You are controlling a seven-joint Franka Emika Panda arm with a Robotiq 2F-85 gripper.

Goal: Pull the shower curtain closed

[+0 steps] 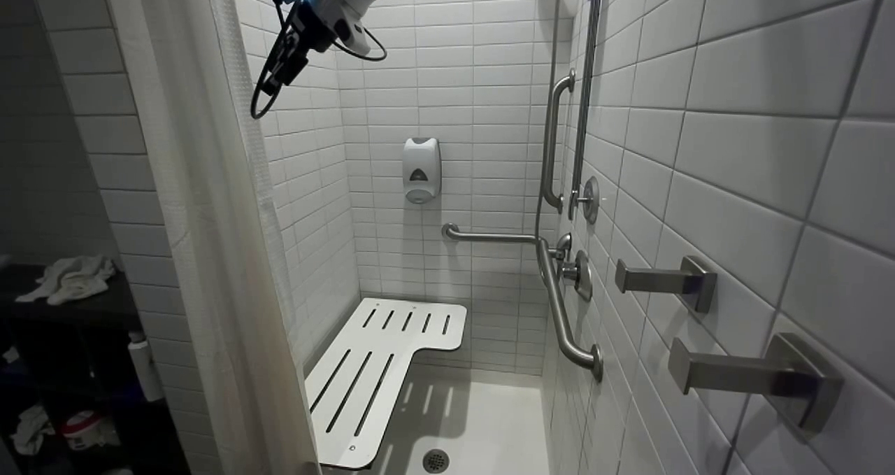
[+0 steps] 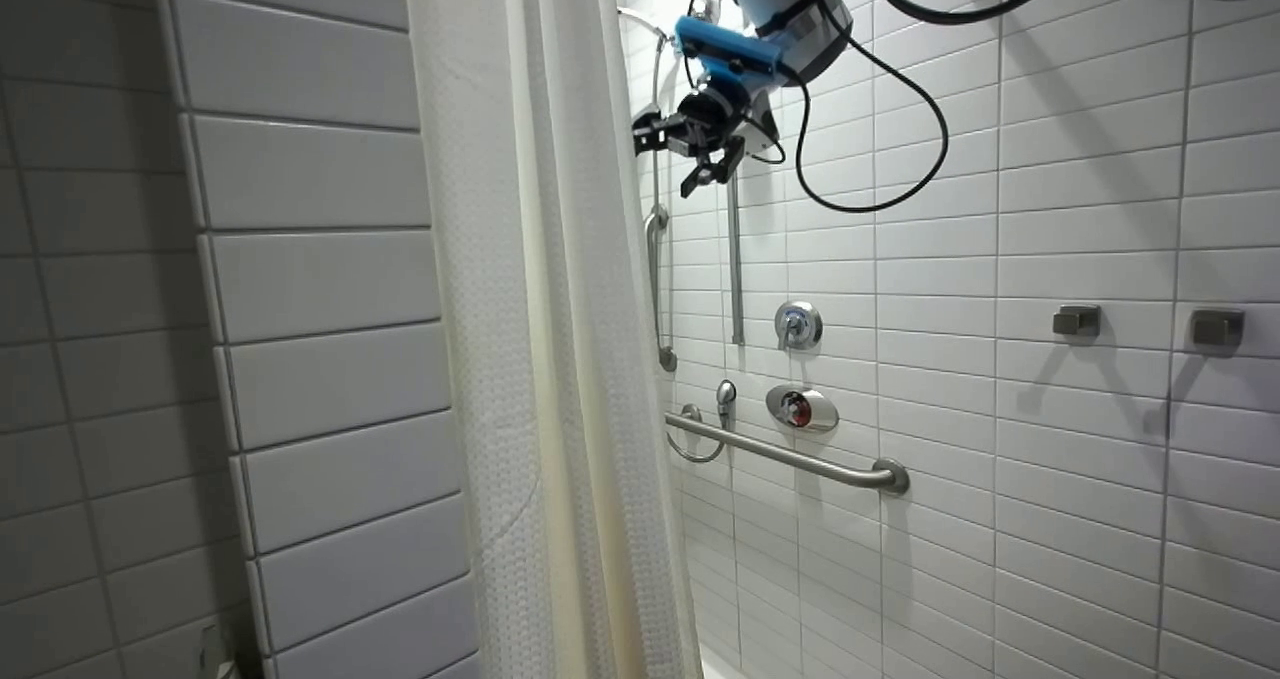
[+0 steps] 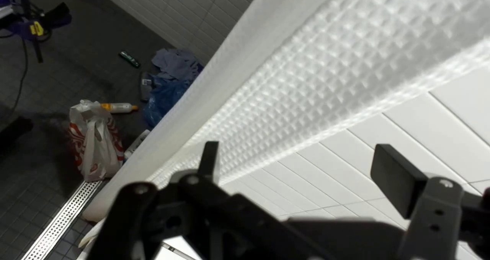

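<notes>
Black end effector (image 3: 298, 162), jaws wide apart, near the white shower curtain (image 3: 337, 72), contact unclear

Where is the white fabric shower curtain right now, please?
In both exterior views, the curtain hangs left of centre, with the open black two-fingered gripper right of its upper part.

White shower curtain (image 1: 213, 216) hangs gathered and open

Tall and upright, the curtain falls in soft vertical folds beside the end of a tiled wall (image 2: 330, 279), seen in both exterior views. Creamy tones streak some folds. In the wrist view its waffle-textured fabric slants from upper right to lower left.
</notes>
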